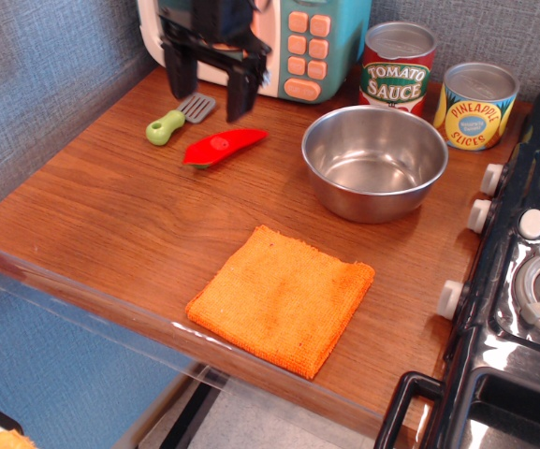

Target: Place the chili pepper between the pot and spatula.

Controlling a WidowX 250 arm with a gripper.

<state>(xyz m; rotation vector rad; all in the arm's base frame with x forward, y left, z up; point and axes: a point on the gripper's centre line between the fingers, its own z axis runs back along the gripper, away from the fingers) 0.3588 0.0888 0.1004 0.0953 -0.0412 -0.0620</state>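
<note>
the chili pepper is lying flat on the wooden counter, between the spatula and the pot. the gripper is hovering above, jaws spread apart, gripping nothing.

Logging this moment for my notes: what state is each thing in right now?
chili pepper: lying flat on the counter between spatula and pot, released
spatula: lying flat, untouched
pot: upright, empty
gripper: open, raised above the spatula and pepper, holding nothing
orange cloth: spread flat
tomato sauce can: upright, closed
pineapple slices can: upright, closed
</note>
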